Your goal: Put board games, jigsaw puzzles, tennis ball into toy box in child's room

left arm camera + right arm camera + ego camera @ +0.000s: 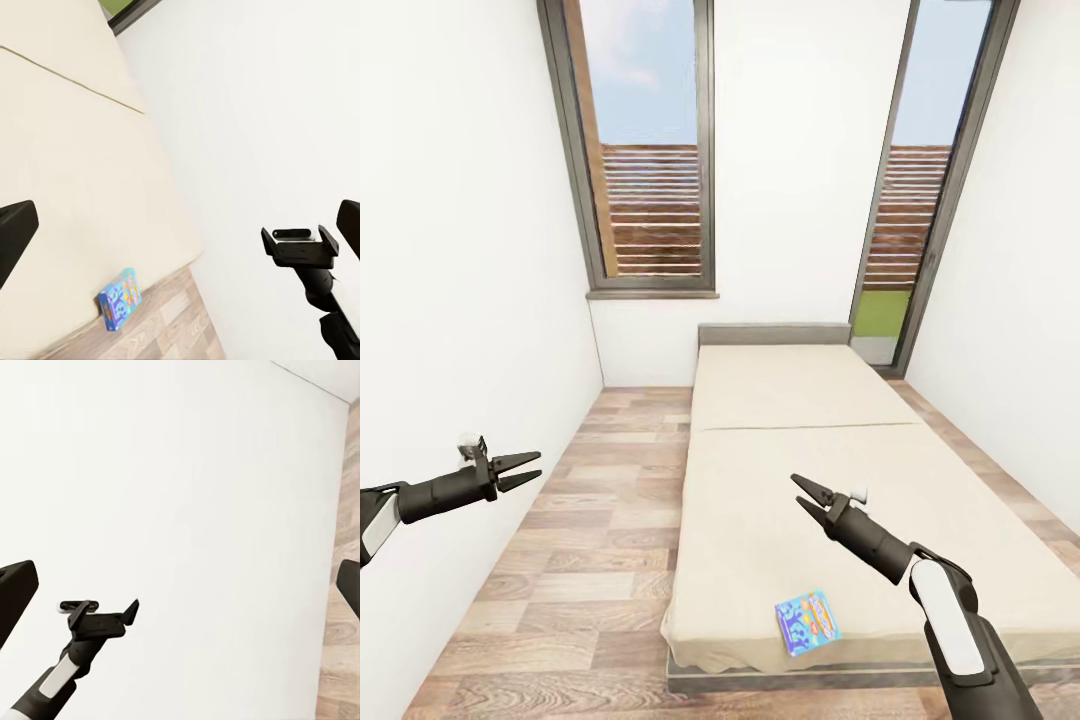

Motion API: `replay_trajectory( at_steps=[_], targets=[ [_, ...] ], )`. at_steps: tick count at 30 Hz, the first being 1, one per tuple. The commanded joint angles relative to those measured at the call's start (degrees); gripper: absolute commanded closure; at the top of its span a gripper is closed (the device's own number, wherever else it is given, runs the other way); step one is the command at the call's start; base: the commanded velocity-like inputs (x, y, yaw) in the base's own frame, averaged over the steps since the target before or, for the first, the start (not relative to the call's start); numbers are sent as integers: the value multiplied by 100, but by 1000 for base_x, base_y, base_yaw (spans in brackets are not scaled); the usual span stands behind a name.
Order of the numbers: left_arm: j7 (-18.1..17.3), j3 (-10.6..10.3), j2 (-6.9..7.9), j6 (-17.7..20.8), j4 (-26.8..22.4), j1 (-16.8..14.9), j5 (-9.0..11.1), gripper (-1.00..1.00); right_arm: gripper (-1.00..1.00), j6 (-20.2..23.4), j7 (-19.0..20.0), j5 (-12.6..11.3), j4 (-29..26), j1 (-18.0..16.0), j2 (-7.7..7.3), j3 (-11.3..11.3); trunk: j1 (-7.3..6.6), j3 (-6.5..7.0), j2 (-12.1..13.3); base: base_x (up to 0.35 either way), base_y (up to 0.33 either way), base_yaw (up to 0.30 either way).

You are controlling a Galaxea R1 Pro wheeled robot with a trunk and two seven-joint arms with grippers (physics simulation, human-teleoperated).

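Left gripper [526, 471]: held out over the floor at the left, near the left wall; fingers parted a little, nothing between them.
Right gripper [803, 496]: above the near half of the bed, tips pointing up-left; fingers parted a little, nothing held.
Left arm: dark, reaching in from the left edge of the head view; seen against the white wall [187, 495] in the right wrist view.
Right arm: dark with a white forearm panel, rising from the lower right corner.
Bed [800, 470]: beige mattress in two sections, grey headboard at the far end, running from near to far at centre-right.
Blue game [807, 622]: small flat box lying on the mattress at the near edge, tilted, below the right gripper and apart from it.
Floor [590, 540]: wood planks, left of the bed.
Windows [650, 150]: two tall dark-framed panes in the far wall, slatted fence and sky beyond.
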Motion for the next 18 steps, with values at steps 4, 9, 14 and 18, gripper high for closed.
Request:
replay_trajectory(
  at_steps=[4,9,14,18],
  targets=[
    [-16,3,1,60,0,-4,5,-100,-100,37,9,-47,4,-5,1,-6,88,-78,-166,-3,0,0],
    [-13,5,-3,66,1,-4,5,-100,-100,35,13,-72,1,-5,1,-6,198,-168,-366,-1,0,0],
    [-9,5,-20,68,1,-4,5,-100,-100,3,44,-322,-10,-2,-7,-50,308,-258,-567,0,0,0],
    [-10,7,-24,68,1,-4,5,-100,-100,9,-14,-568,25,1,-3,-114,396,-330,-727,0,0,0]
  ],
)
